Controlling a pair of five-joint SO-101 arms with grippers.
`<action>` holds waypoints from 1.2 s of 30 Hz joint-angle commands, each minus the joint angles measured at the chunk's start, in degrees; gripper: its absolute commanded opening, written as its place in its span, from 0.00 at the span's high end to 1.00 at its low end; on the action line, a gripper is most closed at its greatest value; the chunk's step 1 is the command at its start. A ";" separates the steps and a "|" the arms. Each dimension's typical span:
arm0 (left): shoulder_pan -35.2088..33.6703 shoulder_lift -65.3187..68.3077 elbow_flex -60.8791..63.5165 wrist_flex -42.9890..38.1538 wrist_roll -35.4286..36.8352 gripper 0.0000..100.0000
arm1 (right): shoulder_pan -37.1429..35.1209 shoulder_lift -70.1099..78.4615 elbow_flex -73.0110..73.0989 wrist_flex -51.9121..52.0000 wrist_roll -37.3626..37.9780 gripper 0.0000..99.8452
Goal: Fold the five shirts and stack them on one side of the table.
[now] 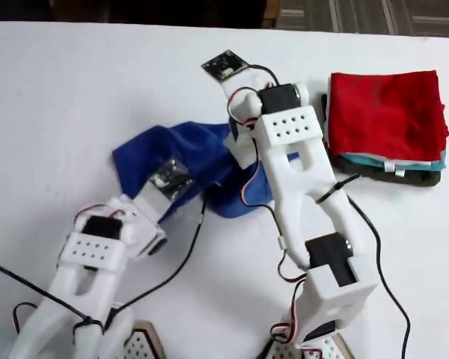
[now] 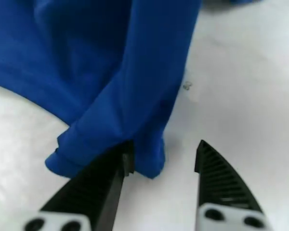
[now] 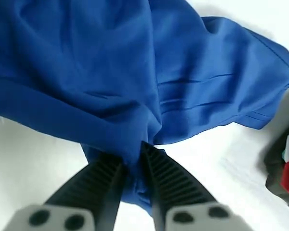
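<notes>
Blue shirt [image 1: 183, 149] gripped; folded stack [image 1: 385, 120] seen from above.
R gripper [image 3: 135, 156] clamped on shirt; L gripper [image 2: 164, 149] apart at hem.

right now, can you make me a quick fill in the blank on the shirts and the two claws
1. The loose shirt lying between the two arms is ___ in colour.
2. The folded stack at the side of the table is topped by a ___ shirt.
3. The right claw is ___ on the loose shirt's fabric.
4. The left claw stands ___, with one finger at the loose shirt's edge.

Missing words: blue; red; shut; open
</notes>
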 commanded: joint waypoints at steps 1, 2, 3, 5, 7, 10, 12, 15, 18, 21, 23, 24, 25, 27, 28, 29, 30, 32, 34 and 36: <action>-2.99 -0.09 1.19 -5.01 -1.05 0.77 | 0.13 -0.48 -0.26 -0.48 -0.09 0.98; -3.78 -0.35 1.10 -5.19 -1.05 0.78 | 0.13 -0.48 -0.26 -0.48 -0.18 0.98; -4.40 -0.44 1.01 -5.54 -1.23 0.78 | 0.13 -0.48 -0.26 -0.48 -0.18 0.98; -4.92 -0.18 0.13 -5.27 -1.32 0.84 | 0.13 -0.48 -0.26 -0.48 -0.26 0.98; -5.01 -0.09 -0.04 -5.19 -1.23 0.95 | 0.13 -0.48 -0.26 -0.48 -0.35 0.98; -4.75 -0.09 -0.22 -5.19 -0.97 0.96 | 0.13 -0.48 -0.26 -0.40 -0.53 0.98; -4.75 -0.44 -0.40 -5.10 -0.88 0.97 | 0.13 -0.48 -0.26 -0.04 -0.53 0.98; -4.92 -0.53 -3.30 -1.23 -0.88 0.97 | 0.13 -0.48 -0.26 0.31 -0.53 0.98; -5.19 -0.53 -11.91 7.38 -0.88 0.97 | 0.13 -1.01 -0.88 0.31 -0.62 0.98; -7.47 -0.53 -24.13 16.79 -0.88 0.97 | 0.13 -5.23 -1.76 -0.04 -0.62 0.98; -9.67 -0.53 -32.22 21.80 -0.88 0.97 | 0.13 -9.63 -1.58 -0.75 -0.62 0.98; -10.64 -0.53 -35.91 24.26 -0.97 0.97 | 0.13 -11.74 -1.23 -1.19 -0.44 0.98; -11.52 -0.53 -39.25 26.29 -1.14 0.97 | 0.13 -13.49 -1.23 -1.27 -0.18 0.98; -12.66 -0.53 -45.23 29.98 -1.23 0.97 | 0.13 -16.75 -1.23 -1.19 -0.09 0.98; -13.10 -0.53 -47.69 31.47 -1.23 0.97 | 0.13 -18.24 -1.23 -1.10 -0.09 0.98; -13.54 -0.53 -49.98 32.88 -1.23 0.97 | 0.13 -19.47 -1.23 -1.10 -0.09 0.98; -13.80 -0.53 -52.00 34.20 -1.23 0.97 | 0.13 -20.44 -1.23 -1.01 -0.09 0.98; -14.33 -0.53 -54.90 36.22 -1.23 0.97 | 0.13 -21.23 -0.70 -1.01 -0.09 0.98; -15.21 -0.53 -56.57 37.19 -1.41 0.97 | 0.13 -20.70 1.23 -1.10 -0.09 0.98; -16.70 -0.53 -57.10 37.19 -1.58 0.97 | 0.13 -19.47 4.40 -1.45 -0.09 0.98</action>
